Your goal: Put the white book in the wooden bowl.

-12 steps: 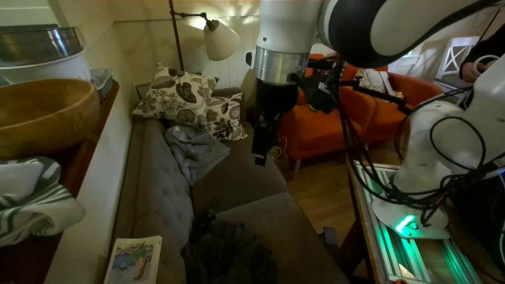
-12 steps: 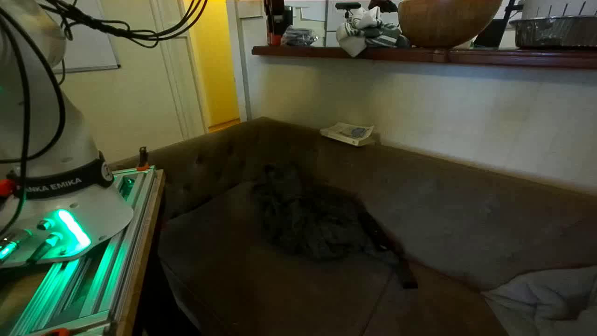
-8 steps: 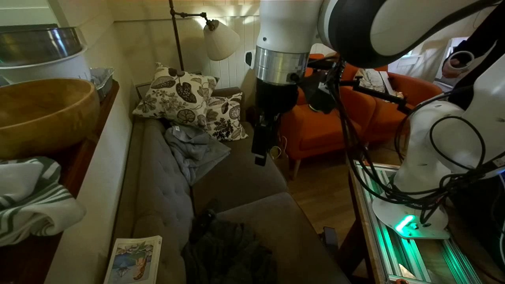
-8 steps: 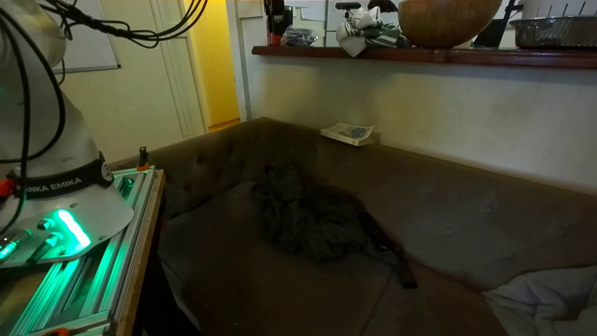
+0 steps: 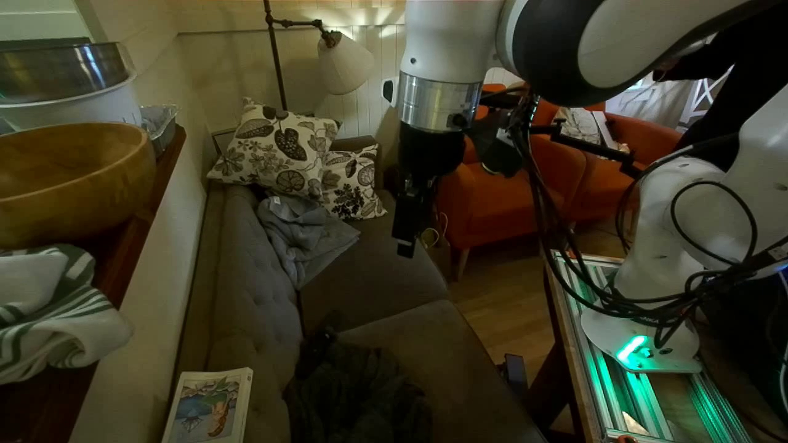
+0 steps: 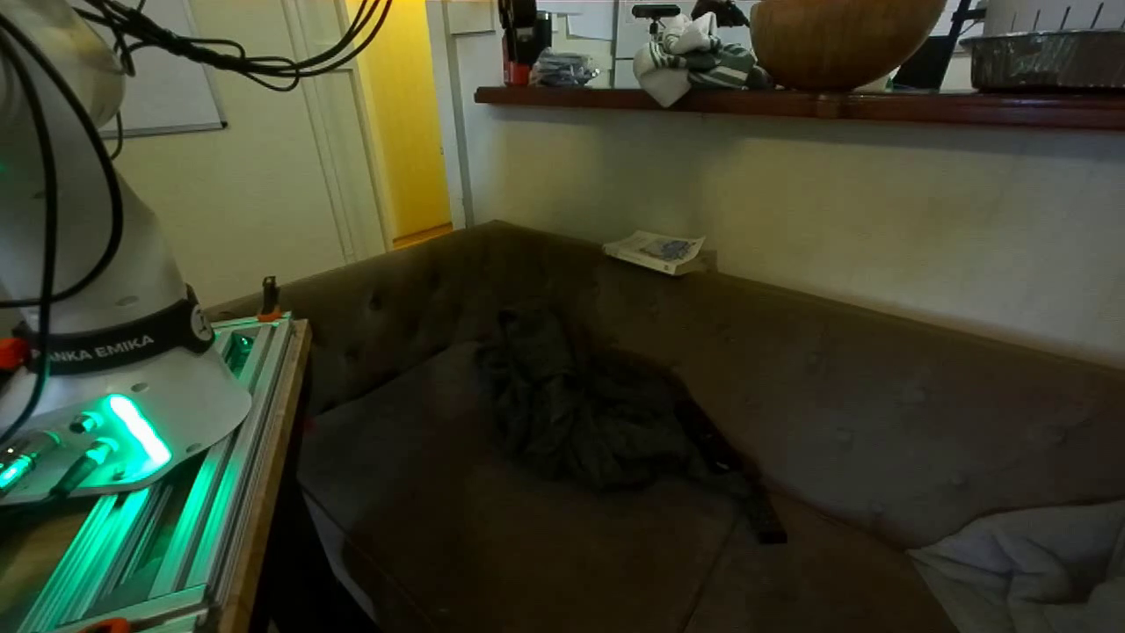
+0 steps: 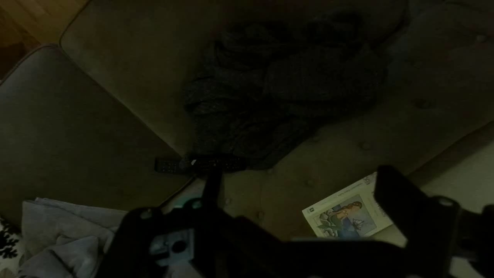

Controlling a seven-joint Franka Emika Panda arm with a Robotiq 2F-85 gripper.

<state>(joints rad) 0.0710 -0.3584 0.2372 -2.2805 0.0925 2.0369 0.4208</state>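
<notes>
Flat on the top edge of the buttoned fabric couch (image 6: 835, 378), a rectangular, picture-covered white book (image 5: 208, 406). Above, with angular black fingers (image 7: 397, 197) spread wide, the tool (image 7: 299, 179). Beside a rumpled striped towel (image 5: 58, 314), a rounded, smooth wooden bowl (image 5: 68, 178). Heaped on the couch, a dark, wrinkled cloth (image 6: 580, 422).
</notes>
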